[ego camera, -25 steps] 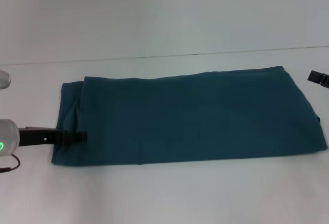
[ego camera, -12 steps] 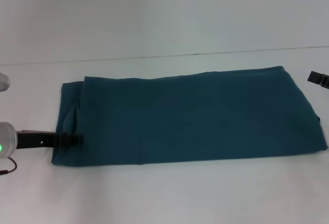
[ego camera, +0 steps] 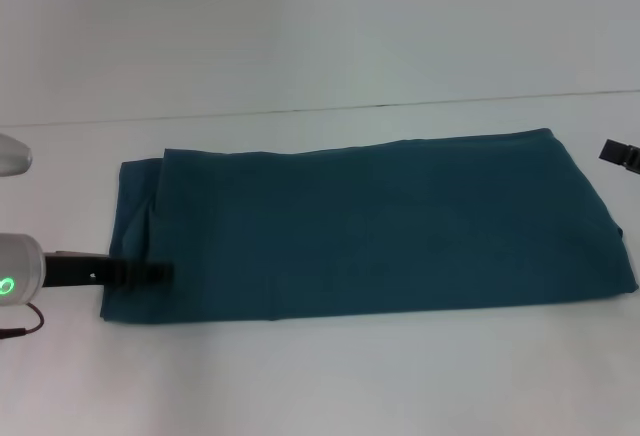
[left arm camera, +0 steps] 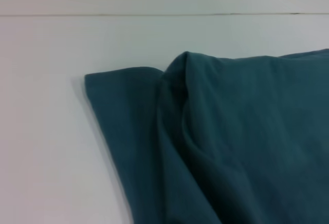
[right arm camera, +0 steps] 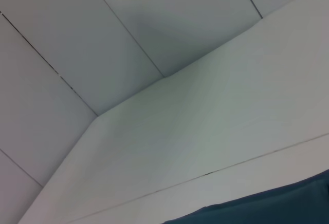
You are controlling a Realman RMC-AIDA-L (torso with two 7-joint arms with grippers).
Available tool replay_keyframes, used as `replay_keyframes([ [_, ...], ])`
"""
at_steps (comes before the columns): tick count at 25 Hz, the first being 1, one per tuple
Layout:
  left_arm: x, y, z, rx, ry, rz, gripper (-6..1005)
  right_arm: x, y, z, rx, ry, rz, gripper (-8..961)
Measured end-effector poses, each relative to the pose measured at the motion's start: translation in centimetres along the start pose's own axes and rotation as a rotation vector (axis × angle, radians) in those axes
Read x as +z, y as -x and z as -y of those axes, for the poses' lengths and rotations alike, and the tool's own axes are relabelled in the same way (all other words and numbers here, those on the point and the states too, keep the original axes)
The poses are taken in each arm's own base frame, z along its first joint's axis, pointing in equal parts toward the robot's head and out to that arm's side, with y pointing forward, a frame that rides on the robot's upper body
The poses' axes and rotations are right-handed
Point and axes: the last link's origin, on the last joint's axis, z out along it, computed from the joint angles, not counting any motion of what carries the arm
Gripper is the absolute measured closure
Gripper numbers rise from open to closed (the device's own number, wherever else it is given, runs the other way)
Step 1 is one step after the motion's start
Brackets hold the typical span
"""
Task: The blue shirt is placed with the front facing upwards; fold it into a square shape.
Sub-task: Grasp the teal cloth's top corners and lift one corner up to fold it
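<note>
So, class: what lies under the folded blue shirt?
The blue shirt lies flat on the white table, its layers stacked. The lower layers and any print are covered. The left end effector sits at its left edge; the right end effector waits clear.

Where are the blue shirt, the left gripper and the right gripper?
blue shirt [ego camera: 370,226], head view, middle of the folded cloth.
left gripper [ego camera: 150,272], head view, tip over the shirt's left end.
right gripper [ego camera: 621,154], head view, dark tip at frame edge.

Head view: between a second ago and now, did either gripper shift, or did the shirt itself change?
The left gripper, at the blue shirt's left end, drew back slightly toward the edge, then pushed in again, ending a touch farther over the cloth than at first. Nothing visibly grasped or released. The shirt keeps its long folded shape, and the right gripper stays parked off its far right corner.
</note>
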Motion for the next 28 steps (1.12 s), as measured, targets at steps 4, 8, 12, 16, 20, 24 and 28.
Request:
replay_keyframes([
  [4,0.2,-0.1,-0.2,0.006,0.009,0.007,111,-0.1,-0.1,0.1,0.003,-0.001,0.001,159],
  [8,0.3,-0.3,-0.7,0.021,0.020,0.012,111,-0.2,-0.1,0.1,0.004,-0.001,0.002,159],
  [12,0.5,-0.7,-1.2,0.035,0.032,0.014,111,-0.2,-0.1,0.1,0.005,-0.001,0.002,159],
  [16,0.7,-0.9,-1.5,0.045,0.039,0.016,111,-0.3,-0.2,0.1,0.006,-0.002,0.001,159],
  [20,0.7,-1.0,-1.7,0.049,0.043,0.017,111,-0.3,-0.2,0.1,0.007,-0.003,0.001,159],
  [24,0.7,-1.0,-1.8,0.048,0.051,0.020,111,-0.3,-0.2,0.1,0.007,-0.002,0.002,159],
  [28,0.7,-1.0,-1.9,0.051,0.054,0.022,111,-0.3,-0.2,0.1,0.007,-0.002,0.002,159],
])
